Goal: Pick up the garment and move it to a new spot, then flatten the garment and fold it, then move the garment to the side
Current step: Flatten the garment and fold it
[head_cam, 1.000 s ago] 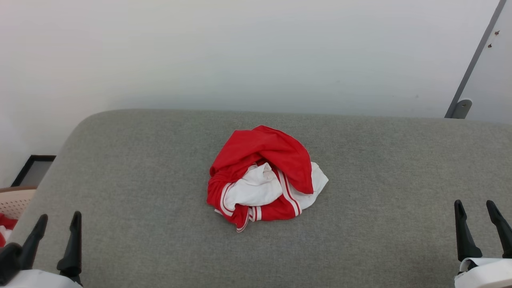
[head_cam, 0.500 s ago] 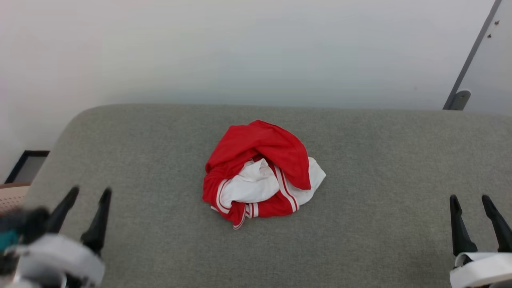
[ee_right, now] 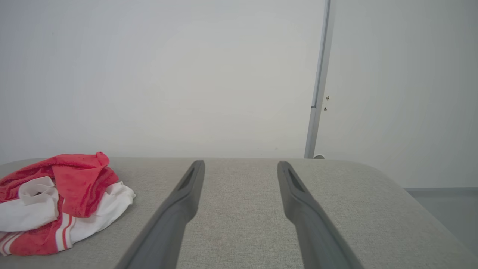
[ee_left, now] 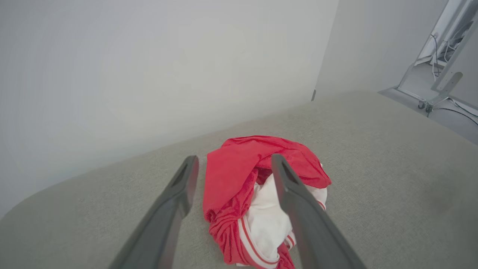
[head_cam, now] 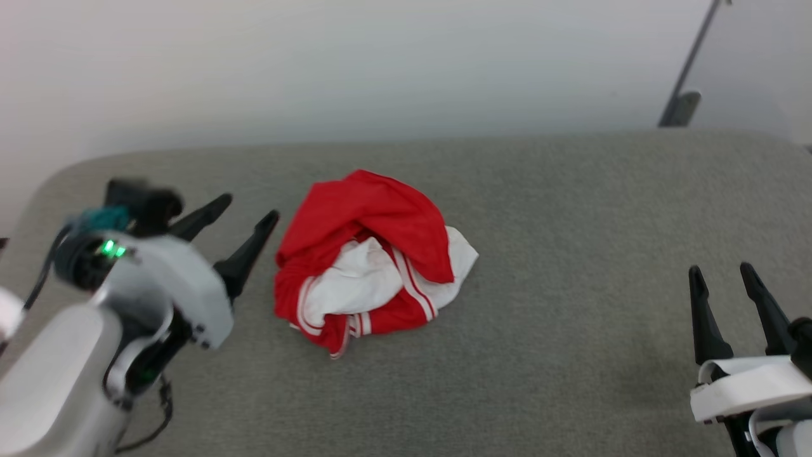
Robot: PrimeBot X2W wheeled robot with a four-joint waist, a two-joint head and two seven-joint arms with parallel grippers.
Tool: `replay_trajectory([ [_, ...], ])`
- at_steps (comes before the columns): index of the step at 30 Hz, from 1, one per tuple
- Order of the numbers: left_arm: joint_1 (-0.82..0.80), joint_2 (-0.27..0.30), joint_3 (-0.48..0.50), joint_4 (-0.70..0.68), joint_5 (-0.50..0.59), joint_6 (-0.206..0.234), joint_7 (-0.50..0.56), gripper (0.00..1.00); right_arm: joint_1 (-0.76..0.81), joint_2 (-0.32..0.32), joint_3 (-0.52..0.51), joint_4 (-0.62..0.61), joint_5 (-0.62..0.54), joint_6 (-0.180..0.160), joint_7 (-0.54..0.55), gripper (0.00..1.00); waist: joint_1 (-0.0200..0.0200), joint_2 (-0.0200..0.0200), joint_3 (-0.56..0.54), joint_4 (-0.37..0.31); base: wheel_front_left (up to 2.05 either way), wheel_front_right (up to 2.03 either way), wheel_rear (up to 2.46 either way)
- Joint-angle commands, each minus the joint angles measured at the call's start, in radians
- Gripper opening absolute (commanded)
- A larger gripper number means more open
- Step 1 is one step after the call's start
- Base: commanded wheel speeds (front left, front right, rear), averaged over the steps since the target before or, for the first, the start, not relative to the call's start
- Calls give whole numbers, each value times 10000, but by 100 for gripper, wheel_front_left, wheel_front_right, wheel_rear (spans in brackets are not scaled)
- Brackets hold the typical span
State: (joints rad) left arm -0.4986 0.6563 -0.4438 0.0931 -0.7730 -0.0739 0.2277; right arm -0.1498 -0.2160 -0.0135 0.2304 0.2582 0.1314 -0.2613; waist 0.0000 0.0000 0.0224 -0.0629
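The garment [head_cam: 365,257], red with white sleeves and striped trim, lies crumpled in a heap in the middle of the grey padded surface [head_cam: 571,254]. My left gripper [head_cam: 250,209] hovers open just left of the heap, its fingertips still well above and short of the red cloth. In the left wrist view the garment [ee_left: 239,179] lies straight ahead between and beyond the two spread fingers [ee_left: 175,198]. My right gripper [head_cam: 720,273] stands open at the lower right, well away from the garment. The right wrist view has the garment [ee_right: 56,198] at the far left.
A pale wall [head_cam: 380,63] rises right behind the grey surface. A metal post with a bracket [head_cam: 682,95] stands at the back right. Bare grey padding lies to the right of the heap. The surface's rounded left corner [head_cam: 57,174] is behind my left arm.
My left arm has swung up and in from the lower left corner toward the garment. The head camera has shifted, so the whole scene sits further left and higher. The right gripper has stayed put.
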Motion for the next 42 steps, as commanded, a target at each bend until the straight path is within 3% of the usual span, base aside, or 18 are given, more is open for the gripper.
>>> replay_trajectory([
  [1,-387,-107,-168,153,4,-112,253,100,-165,53,50,-47,-60,-14,-46,100,0,0,609,-590,0,0,0],
  [14,-2215,-644,-1652,2117,-16,-477,2262,100,-687,578,-27,-266,-212,-14,-47,100,0,0,1925,-1715,0,0,0],
  [27,-2669,-611,-2231,3285,76,-530,2957,100,-841,815,-138,-389,-364,-14,-49,100,0,0,2428,-1923,0,0,0],
  [28,-2696,-656,-2224,3371,8,-532,2965,83,-841,822,-140,-377,-377,-14,-47,100,0,0,2446,-1922,0,0,0],
  [29,-2740,-697,-2212,3432,-37,-534,2930,36,-843,830,-139,-365,-399,-14,-49,100,0,0,2459,-1919,0,0,0],
  [30,-2795,-726,-2206,3487,-70,-537,2904,0,-852,838,-138,-355,-421,-14,-49,100,0,0,2469,-1912,0,0,0],
  [36,-2936,-844,-2136,3502,-221,-402,2950,0,-786,810,-231,-313,-471,-14,-49,100,0,0,2400,-1769,0,0,0],
  [42,-2667,-662,-1659,2822,-695,69,2966,0,-602,768,-432,-285,-508,-14,-49,100,0,0,2186,-1458,0,0,0],
])
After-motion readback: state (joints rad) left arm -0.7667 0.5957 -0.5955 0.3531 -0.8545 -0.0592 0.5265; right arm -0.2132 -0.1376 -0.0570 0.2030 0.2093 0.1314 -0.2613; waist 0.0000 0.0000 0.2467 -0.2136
